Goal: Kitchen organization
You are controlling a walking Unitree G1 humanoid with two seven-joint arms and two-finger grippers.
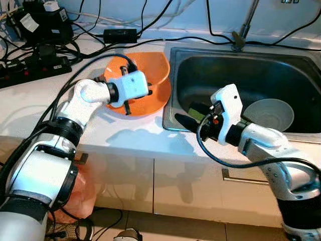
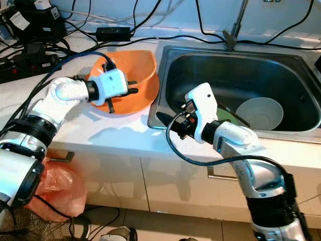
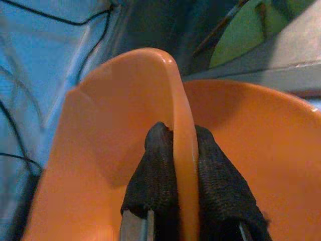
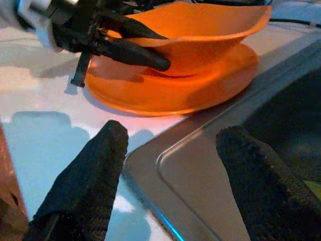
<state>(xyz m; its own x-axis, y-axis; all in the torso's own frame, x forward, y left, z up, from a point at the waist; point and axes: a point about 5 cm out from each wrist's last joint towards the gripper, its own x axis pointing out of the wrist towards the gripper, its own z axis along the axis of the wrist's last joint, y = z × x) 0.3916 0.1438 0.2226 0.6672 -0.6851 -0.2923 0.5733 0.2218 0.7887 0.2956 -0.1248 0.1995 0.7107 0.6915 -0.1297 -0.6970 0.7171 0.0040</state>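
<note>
The left gripper (image 3: 173,201) has its 2 black fingers (image 3: 153,175) clamped on the rim of the orange bowl (image 1: 150,75), 1 finger inside the wall and 1 outside. This bowl sits in or on a second orange dish (image 4: 200,85) on the white counter (image 1: 125,138), left of centre in the left eye view and just beside the left rim of the steel sink (image 1: 173,90).

The right gripper (image 4: 173,165) hovers with its fingers apart and empty, over the sink's near left corner at the frame's centre.

Inside the sink, a white bowl (image 1: 269,113) rests at the right and a green item (image 2: 228,114) lies beside it.

Judged step: lifting the orange bowl off the dish below it.
1. Keep the pinch low on the wall; a thin rim can slip.
2. Lift straight up so the lower dish does not drag.
3. Keep the right gripper clear of the cables (image 1: 90,22) along the upper frame.
</note>
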